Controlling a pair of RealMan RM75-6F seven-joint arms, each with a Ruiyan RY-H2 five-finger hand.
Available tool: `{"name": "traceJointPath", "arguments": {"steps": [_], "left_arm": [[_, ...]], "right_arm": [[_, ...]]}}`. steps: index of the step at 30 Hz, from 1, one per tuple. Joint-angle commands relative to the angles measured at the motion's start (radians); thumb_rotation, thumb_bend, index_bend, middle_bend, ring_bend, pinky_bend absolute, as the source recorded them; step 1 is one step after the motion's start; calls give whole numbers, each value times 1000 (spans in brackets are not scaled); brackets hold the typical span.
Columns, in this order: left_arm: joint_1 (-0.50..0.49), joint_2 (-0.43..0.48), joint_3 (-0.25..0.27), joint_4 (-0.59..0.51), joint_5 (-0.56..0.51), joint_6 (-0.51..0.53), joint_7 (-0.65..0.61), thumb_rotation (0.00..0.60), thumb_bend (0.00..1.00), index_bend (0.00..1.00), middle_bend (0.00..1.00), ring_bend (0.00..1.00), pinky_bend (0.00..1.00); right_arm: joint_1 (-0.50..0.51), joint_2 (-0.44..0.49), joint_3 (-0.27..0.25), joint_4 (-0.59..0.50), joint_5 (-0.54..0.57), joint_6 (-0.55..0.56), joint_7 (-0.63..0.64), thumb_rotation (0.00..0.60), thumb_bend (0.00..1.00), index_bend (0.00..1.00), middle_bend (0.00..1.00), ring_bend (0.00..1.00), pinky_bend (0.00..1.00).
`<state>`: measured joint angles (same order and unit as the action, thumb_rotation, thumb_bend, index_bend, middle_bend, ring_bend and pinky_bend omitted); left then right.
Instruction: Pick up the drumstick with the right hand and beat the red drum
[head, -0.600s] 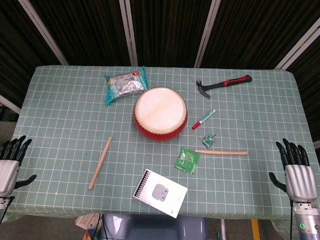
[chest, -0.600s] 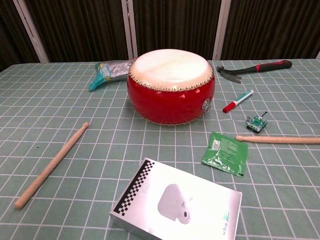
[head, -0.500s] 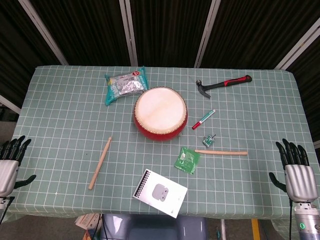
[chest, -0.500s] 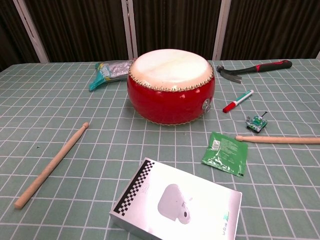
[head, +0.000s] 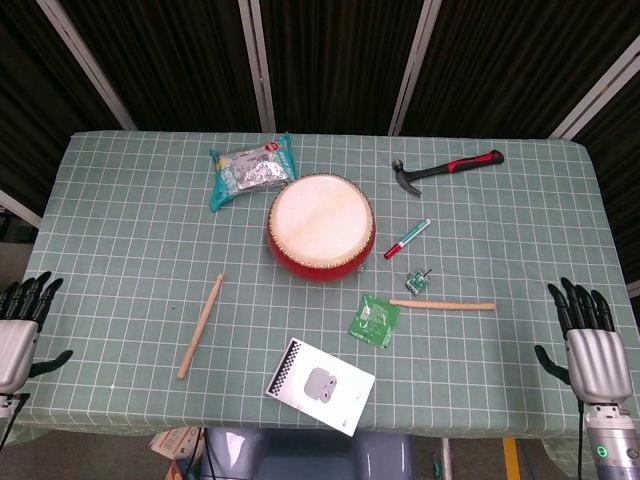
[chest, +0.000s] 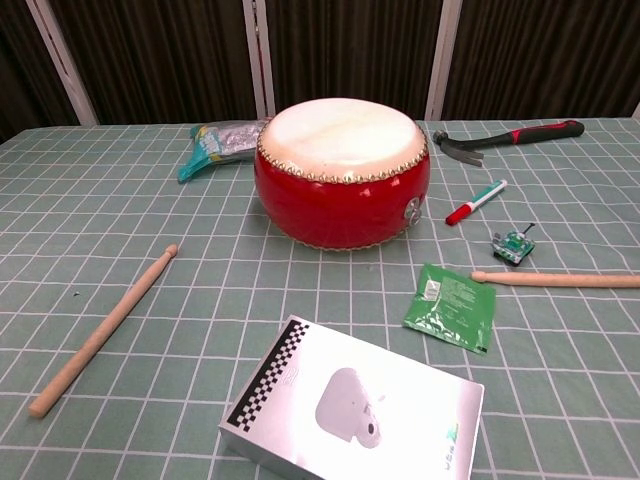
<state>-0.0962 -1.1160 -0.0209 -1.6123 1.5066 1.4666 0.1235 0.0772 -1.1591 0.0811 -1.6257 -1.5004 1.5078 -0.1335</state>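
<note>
Drumstick (head: 442, 304) lies right of the red drum (head: 320, 227) — right hand (head: 590, 345) apart, fingers spread, holding nothing.

Desk (head: 120, 230) cloth: pale green, white grid lines. Drum (head: 320, 228): red body, cream skin, stud row at rim. Both drumsticks (head: 443, 304) (head: 200, 326): plain light wood. Hammer (head: 446, 167): black with red grip. Marker (head: 407, 239): white barrel, red and green ends. Sachet (head: 374, 321): green. Box (head: 319, 385): white, black-white checker edge. Snack bag (head: 251, 171): teal, silver. Hands (head: 595, 345) (head: 17, 330): silver backs, black fingers.
</note>
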Motion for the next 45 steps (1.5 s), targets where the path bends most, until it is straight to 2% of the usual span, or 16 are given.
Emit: {"name": "traceJointPath", "arguments": {"steps": [1, 4, 7, 9, 13, 22, 28, 45], "left_arm": [[1, 0, 1, -2, 6, 4, -1, 600, 0, 0, 0, 0, 0], [1, -2, 4, 4, 14, 7, -3, 600, 0, 0, 0, 0, 0], [0, -2, 7, 6, 17, 5, -3, 600, 0, 0, 0, 0, 0], [0, -2, 7, 6, 18, 6, -6, 600, 0, 0, 0, 0, 0], [-1, -1, 6, 6, 20, 5, -13, 600, 0, 0, 0, 0, 0], [-8, 12, 16, 2, 28, -14, -41, 600, 0, 0, 0, 0, 0], [-12, 19, 17, -3, 26, -25, -59, 600, 0, 0, 0, 0, 0], [-16, 24, 20, -10, 22, -38, -77, 600, 0, 0, 0, 0, 0]], "right_arm": [[11, -10, 19, -18, -4, 10, 10, 600, 295, 0, 123, 194, 230], [38, -19, 34, -32, -5, -14, 11, 600, 295, 39, 501, 630, 654], [83, -27, 55, -59, 36, -85, -37, 600, 295, 173, 785, 915, 890], [112, -41, 72, -71, 79, -132, -79, 600, 295, 261, 888, 984, 961], [158, -77, 92, -75, 152, -202, -154, 600, 294, 356, 993, 1000, 1000], [270, -226, 130, -11, 344, -330, -317, 600, 295, 460, 1000, 1000, 1000], [317, -287, 138, 56, 419, -360, -375, 600, 321, 463, 1000, 1000, 1000], [368, -349, 133, 154, 535, -419, -379, 600, 336, 472, 1000, 1000, 1000]]}}
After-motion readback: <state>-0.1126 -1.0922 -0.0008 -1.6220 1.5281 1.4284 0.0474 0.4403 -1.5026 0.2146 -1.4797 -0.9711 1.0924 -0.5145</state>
